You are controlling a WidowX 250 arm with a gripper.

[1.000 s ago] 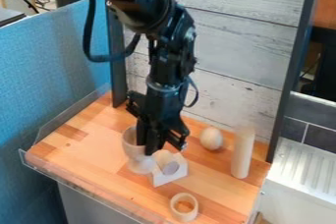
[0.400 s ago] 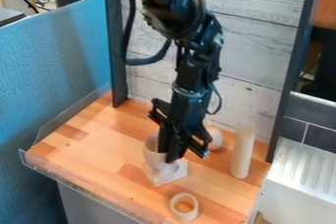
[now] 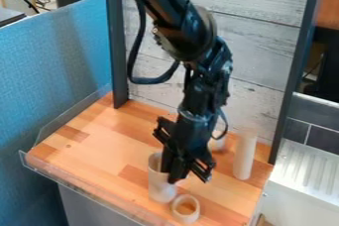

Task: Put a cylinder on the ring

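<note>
Carried nearer the ring since the earlier frame, with the pale cylinder clasped by the gripper roughly upright just beside it, seemingly mid-transfer, needing a slight shift across, careful centring, then lowering and release.

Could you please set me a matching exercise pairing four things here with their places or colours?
Things:
1. Ring
2. Tall cylinder
3. Partition
4. Tool

Places or colours:
A. Blue
B. Upright, toward the picture's right side of the wooden surface
C. Black, hanging down over the wooden surface
D. Lying near the front edge of the wooden surface

Pairs: 1-D, 2-B, 3-A, 4-C
</note>
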